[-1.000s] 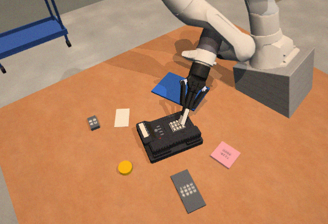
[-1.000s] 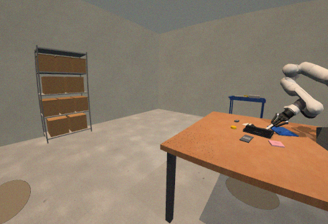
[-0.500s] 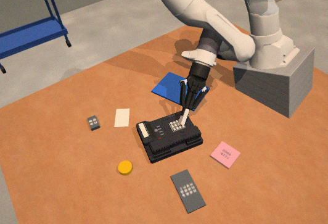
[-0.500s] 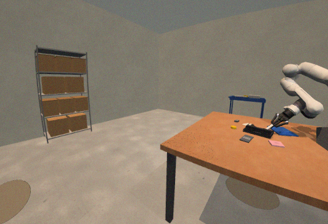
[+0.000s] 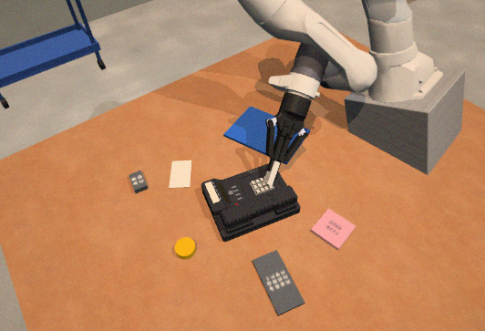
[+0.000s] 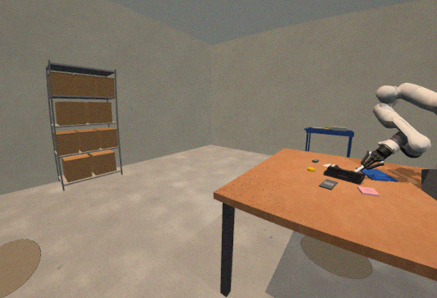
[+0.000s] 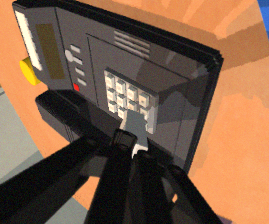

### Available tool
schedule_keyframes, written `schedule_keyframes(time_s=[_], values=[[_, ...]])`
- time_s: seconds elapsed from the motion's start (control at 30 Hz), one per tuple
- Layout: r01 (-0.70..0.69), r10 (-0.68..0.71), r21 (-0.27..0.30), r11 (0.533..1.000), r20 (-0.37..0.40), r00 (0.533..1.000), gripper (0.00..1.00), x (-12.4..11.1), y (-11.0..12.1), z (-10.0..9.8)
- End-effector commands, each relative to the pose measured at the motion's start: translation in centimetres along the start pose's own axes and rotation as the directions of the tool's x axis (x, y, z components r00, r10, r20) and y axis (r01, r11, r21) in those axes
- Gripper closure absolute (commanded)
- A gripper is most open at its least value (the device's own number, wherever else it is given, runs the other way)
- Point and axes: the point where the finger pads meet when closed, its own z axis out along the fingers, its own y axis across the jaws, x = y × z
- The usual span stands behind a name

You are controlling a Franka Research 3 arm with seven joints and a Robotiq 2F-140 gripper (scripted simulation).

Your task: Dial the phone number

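Note:
A black desk phone [image 5: 250, 201] lies on the orange table, its handset in the cradle along the front side. Its keypad [image 5: 261, 186] has pale keys, also seen in the wrist view [image 7: 127, 99]. My gripper [image 5: 272, 179] is shut, its joined pale fingertips pointing down onto the keypad's right edge; in the wrist view the tip [image 7: 134, 125] rests over a key in the lower rows. A pink note [image 5: 333, 227] with small writing lies right of the phone. In the exterior view the gripper [image 6: 361, 168] is at the phone [image 6: 344, 174].
A blue pad [image 5: 257, 132] lies behind the phone under the arm. A cream card [image 5: 180, 173], a small grey keypad block [image 5: 138, 181], a yellow disc [image 5: 185, 247] and a grey remote-like pad [image 5: 278, 282] lie around. The robot's grey base [image 5: 406, 118] stands at right. A blue cart [image 5: 41, 48] stands off the table.

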Motion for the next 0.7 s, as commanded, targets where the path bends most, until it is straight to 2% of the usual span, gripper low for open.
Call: schedule_keyframes(time_s=[0.0, 0.67], values=[[0.002, -0.002, 0.001, 1.0, -0.002, 1.0, 1.0, 0.19, 0.01, 0.04], [0.002, -0.002, 0.001, 1.0, -0.002, 1.0, 1.0, -0.51, -0.56, -0.77]])
